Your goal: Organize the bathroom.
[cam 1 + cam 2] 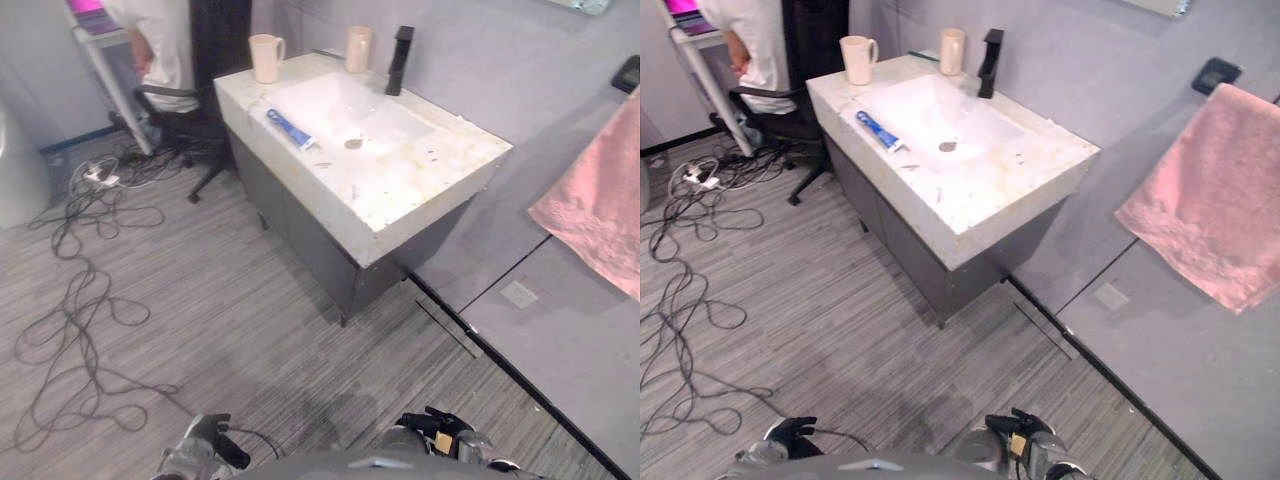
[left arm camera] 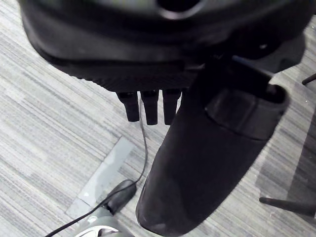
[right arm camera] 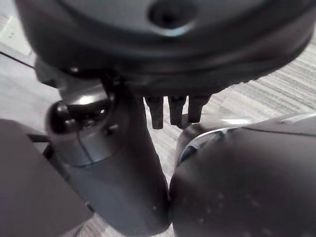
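Toothpaste tube (image 1: 291,129) lies on sink (image 1: 420,185) rim; both my hands (image 2: 148,106) (image 3: 175,111) hang relaxed, empty. Risk: knocking mugs (image 1: 266,58) when reaching.

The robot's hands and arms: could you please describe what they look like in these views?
Both hands are dark, almost black. The left hand has a broad rounded housing with a ribbed band, and a row of short stubby fingers below it. The right hand looks much the same, with a glossy rounded knob beside its fingers. In the eye views the arms look silver-grey.
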Robot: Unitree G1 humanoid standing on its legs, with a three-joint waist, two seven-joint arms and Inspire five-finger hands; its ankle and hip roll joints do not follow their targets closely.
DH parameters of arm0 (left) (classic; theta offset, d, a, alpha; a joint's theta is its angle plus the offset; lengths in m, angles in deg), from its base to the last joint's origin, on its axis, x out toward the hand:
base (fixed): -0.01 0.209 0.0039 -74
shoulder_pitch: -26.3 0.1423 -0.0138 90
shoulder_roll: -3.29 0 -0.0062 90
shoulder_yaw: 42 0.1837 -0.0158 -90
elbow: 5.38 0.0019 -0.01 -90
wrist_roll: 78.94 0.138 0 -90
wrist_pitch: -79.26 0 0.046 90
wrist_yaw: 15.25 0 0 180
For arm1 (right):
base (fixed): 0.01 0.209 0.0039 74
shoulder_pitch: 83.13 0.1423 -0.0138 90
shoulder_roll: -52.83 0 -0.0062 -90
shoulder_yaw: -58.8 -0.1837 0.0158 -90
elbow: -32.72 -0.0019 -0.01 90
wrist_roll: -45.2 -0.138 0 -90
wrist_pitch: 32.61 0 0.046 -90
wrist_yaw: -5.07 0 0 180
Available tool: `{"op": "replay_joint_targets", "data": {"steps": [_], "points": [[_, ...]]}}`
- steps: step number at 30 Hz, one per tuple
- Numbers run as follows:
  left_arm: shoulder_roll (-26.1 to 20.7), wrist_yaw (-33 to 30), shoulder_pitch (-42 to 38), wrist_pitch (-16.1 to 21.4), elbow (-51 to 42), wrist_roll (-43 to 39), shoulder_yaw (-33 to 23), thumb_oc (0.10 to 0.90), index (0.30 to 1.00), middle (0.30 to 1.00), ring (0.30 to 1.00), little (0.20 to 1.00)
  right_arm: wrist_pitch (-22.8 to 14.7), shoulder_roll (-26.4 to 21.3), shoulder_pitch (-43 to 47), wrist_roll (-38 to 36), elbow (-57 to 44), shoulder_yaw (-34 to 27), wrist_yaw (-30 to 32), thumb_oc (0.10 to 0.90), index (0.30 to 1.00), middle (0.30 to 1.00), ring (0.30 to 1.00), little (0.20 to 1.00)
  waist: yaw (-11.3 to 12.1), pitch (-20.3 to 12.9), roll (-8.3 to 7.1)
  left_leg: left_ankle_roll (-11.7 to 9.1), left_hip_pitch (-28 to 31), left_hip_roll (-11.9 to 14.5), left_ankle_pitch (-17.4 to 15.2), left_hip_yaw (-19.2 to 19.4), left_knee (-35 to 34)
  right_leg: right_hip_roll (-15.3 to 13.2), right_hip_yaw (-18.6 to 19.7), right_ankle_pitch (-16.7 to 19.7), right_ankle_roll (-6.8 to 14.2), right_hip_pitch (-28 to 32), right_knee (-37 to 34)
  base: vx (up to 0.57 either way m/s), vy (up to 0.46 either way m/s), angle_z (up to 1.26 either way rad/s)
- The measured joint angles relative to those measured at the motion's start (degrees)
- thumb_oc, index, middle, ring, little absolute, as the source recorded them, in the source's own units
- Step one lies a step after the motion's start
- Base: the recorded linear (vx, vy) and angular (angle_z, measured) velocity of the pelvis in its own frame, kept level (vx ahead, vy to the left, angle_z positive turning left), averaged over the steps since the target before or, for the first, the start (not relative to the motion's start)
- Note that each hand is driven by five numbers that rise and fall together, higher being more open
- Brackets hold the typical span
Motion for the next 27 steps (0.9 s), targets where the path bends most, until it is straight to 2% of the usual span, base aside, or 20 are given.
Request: {"op": "replay_joint_targets", "data": {"steps": [1, 2, 4, 5, 6, 7, 10, 15, 17, 18, 19, 20, 21, 22, 23, 24, 26, 27], "points": [[0.2, -0.3, -0.1, -0.2, 0.1, 0.0, 0.0, 0.8, 0.9, 0.9, 0.9, 0.9, 0.1, 0.1, 0.1, 0.1, 0.1, 0.3, -0.1, 0.8, 0.9, 0.9, 0.9, 0.9, -0.6, -0.2, 0.89, 0.5, -0.5, 1.2, 0.3, -1.1, 0.0, 2.9, 3.5, -3.4, -0.3, -0.1, -1.5, -0.06, 0.144, 0.48], [0.3, -0.3, -0.1, -0.2, 0.1, 0.0, 0.0, 0.8, 0.9, 0.9, 0.9, 0.9, 0.2, 0.2, 0.3, 0.2, 0.1, 0.4, -0.1, 0.8, 0.9, 0.9, 0.9, 0.9, -0.8, -0.1, 1.28, 0.5, -0.7, 1.7, 0.5, -1.5, 0.0, 4.4, 4.5, -3.6, 0.0, -0.2, -2.3, -0.07, 0.17, 0.52], [0.1, -0.5, 0.3, -1.0, 0.0, 0.0, -0.2, 0.8, 0.9, 0.9, 0.9, 0.9, 0.0, 1.0, 0.4, 1.6, 0.1, 1.7, -0.2, 0.8, 0.9, 0.9, 0.9, 0.9, -1.1, -0.5, 1.06, 0.2, -1.4, 2.1, 0.8, -2.6, -0.1, 10.0, 6.1, -3.3, 0.1, -0.6, -3.0, -0.06, 0.145, 0.4], [0.1, -0.6, 0.5, -1.1, 0.0, 0.0, -0.2, 0.8, 0.9, 0.9, 0.9, 0.9, 0.1, 1.1, 0.3, 2.0, 0.1, 2.2, -0.2, 0.8, 0.9, 0.9, 0.9, 0.9, -1.0, -0.9, 0.58, -0.1, -1.4, 1.8, 0.7, -2.9, -0.1, 11.1, 5.0, -3.0, -1.2, 0.0, -3.9, -0.02, 0.084, 0.12], [0.3, -0.8, 1.0, -1.2, -0.1, -0.1, -0.3, 0.8, 0.9, 0.9, 0.9, 0.9, 0.3, 1.0, 0.4, 2.5, 0.2, 2.6, -0.2, 0.8, 0.9, 0.9, 0.9, 0.9, -0.3, -1.6, 0.05, -0.5, -1.3, 1.7, 0.4, -2.5, -0.1, 11.1, 3.9, -3.2, -1.8, 0.5, -5.4, 0.0, 0.06, -0.14], [0.8, -0.8, 1.7, -1.3, -0.3, -0.3, -0.8, 0.8, 0.9, 0.9, 0.9, 0.9, 0.3, 0.9, 0.3, 3.4, 0.1, 3.6, -0.5, 0.8, 0.9, 0.9, 0.9, 0.9, 0.0, -2.0, 0.41, -0.9, -1.6, 1.8, 0.4, -2.0, -0.1, 11.8, 3.6, -3.0, -2.0, 1.7, -8.5, 0.03, 0.027, -0.24], [1.2, -1.9, 1.8, -1.8, -0.3, -1.0, -1.9, 0.8, 0.9, 0.9, 0.9, 0.9, 0.9, 0.5, -0.9, 4.0, 0.1, 4.1, -0.7, 0.8, 0.9, 0.9, 0.9, 0.9, 0.2, -2.8, 0.21, -2.2, -1.9, 2.7, 0.4, -2.5, -0.1, 13.2, 4.0, -3.2, -2.9, 4.4, -13.6, 0.07, 0.001, 0.03], [1.4, -1.9, 1.1, -0.6, 0.0, -1.0, -2.8, 0.8, 0.9, 0.9, 0.9, 0.9, 1.4, 0.6, -1.4, 4.2, 0.0, 4.6, -0.7, 0.8, 0.9, 0.9, 0.9, 0.9, 0.4, -3.6, -0.85, -3.5, -2.6, 3.8, 0.8, -4.1, 1.0, 14.8, 5.4, -3.8, -5.3, 5.7, -14.8, 0.04, -0.008, 0.19], [1.3, -1.8, 0.9, 0.7, 0.6, -1.0, -2.9, 0.8, 0.9, 0.9, 0.9, 0.9, 1.9, 0.8, -1.1, 4.3, -0.5, 4.6, -0.9, 0.8, 0.9, 0.9, 0.9, 0.9, 0.2, -3.5, -1.51, -4.9, -6.1, 4.2, -0.1, -5.0, 6.7, 14.6, 6.8, -6.1, -5.3, 5.9, -14.9, 0.02, -0.003, 0.44], [1.1, -1.8, -0.6, 0.7, 1.1, -1.0, -3.0, 0.8, 0.9, 0.9, 0.9, 0.9, 2.1, 1.0, -1.1, 4.3, -0.7, 4.6, -1.1, 0.8, 0.9, 0.9, 0.9, 0.9, 0.1, -3.1, -3.16, -5.5, -10.0, 4.0, -0.4, -5.2, 13.0, 14.2, 7.3, -6.7, -5.2, 6.5, -15.6, 0.02, 0.035, 0.95], [1.0, -1.6, -2.6, 1.2, 1.3, -1.0, -3.1, 0.8, 0.9, 0.9, 0.9, 0.9, 2.8, 0.9, -1.0, 4.3, -0.9, 4.6, -1.0, 0.8, 0.9, 0.9, 0.9, 0.9, 0.2, -1.8, -4.4, -6.5, -15.6, 3.7, 0.0, -4.9, 23.3, 14.1, 8.9, -7.0, -6.6, 7.6, -16.3, 0.03, 0.074, 0.97], [1.3, -1.6, -2.8, 1.9, 1.2, -1.0, -4.1, 0.8, 0.9, 0.9, 0.9, 0.9, 3.1, 0.6, -0.6, 4.3, -0.7, 4.5, -1.0, 0.8, 0.9, 0.9, 0.9, 0.9, 0.6, -0.9, -4.08, -6.8, -17.5, 4.3, 0.2, -5.3, 27.4, 14.3, 8.8, -7.1, -7.0, 8.1, -16.0, 0.08, 0.164, 0.82], [1.5, -1.6, -3.6, 3.2, -0.1, -1.2, -5.2, 0.8, 0.9, 0.9, 0.9, 0.9, 3.3, -0.3, 0.2, 4.4, 0.3, 4.6, -1.0, 0.8, 0.9, 0.9, 0.9, 0.9, 1.2, 0.6, -3.88, -8.2, -20.0, 5.3, 0.7, -5.7, 33.2, 14.1, 8.7, -7.3, -8.4, 9.5, -16.3, 0.11, 0.186, 0.35], [1.5, -1.6, -3.6, 3.5, -0.7, -1.3, -5.2, 0.8, 0.9, 0.9, 0.9, 0.9, 3.4, -0.9, 0.4, 4.5, 0.5, 4.6, -1.0, 0.8, 0.9, 0.9, 0.9, 0.9, 1.5, 0.9, -3.9, -8.7, -20.5, 5.6, 1.1, -5.6, 34.3, 14.0, 8.6, -7.3, -8.6, 9.6, -16.3, 0.16, 0.25, 0.13], [1.8, -1.3, -3.6, 3.2, -0.8, -1.3, -5.1, 0.8, 0.9, 0.9, 0.9, 0.9, 3.4, -2.3, 0.6, 4.7, 0.9, 4.7, -1.1, 0.8, 0.9, 0.9, 0.9, 0.9, 1.5, 0.9, -2.63, -6.6, -19.2, 6.6, -0.6, -3.8, 31.3, 14.1, 8.4, -7.4, -8.9, 9.6, -16.3, 0.17, 0.253, -0.01], [1.7, -1.2, -3.6, 3.0, -0.6, -1.3, -5.1, 0.8, 0.9, 0.9, 0.9, 0.9, 3.4, -2.6, 0.8, 4.7, 1.0, 4.8, -1.1, 0.8, 0.9, 0.9, 0.9, 0.9, 1.0, 1.0, -2.28, -5.5, -18.2, 7.2, -1.2, -3.0, 28.6, 14.2, 8.3, -7.5, -8.9, 9.6, -16.3, 0.17, 0.243, 0.0], [1.7, -1.1, -3.3, 2.8, 0.2, -1.3, -5.1, 0.8, 0.9, 0.9, 0.9, 0.9, 3.2, -2.6, 0.8, 4.7, 1.3, 4.7, -1.1, 0.8, 0.9, 0.9, 0.9, 0.9, -0.4, 1.0, -2.35, -4.4, -15.8, 9.3, -1.8, -2.5, 20.3, 14.5, 7.5, -7.4, -8.9, 10.0, -16.5, 0.28, 0.362, 0.12], [2.0, -0.8, -2.9, 2.9, 0.2, -1.2, -4.9, 0.8, 0.9, 0.9, 0.9, 0.9, 3.3, -2.7, -0.1, 4.7, 1.5, 4.7, -1.0, 0.8, 0.9, 0.9, 0.9, 0.9, -1.2, 1.1, -2.51, -5.0, -13.9, 11.2, -0.8, -2.7, 14.8, 14.7, 7.1, -7.3, -8.7, 10.3, -16.4, 0.36, 0.454, 0.19]]}}
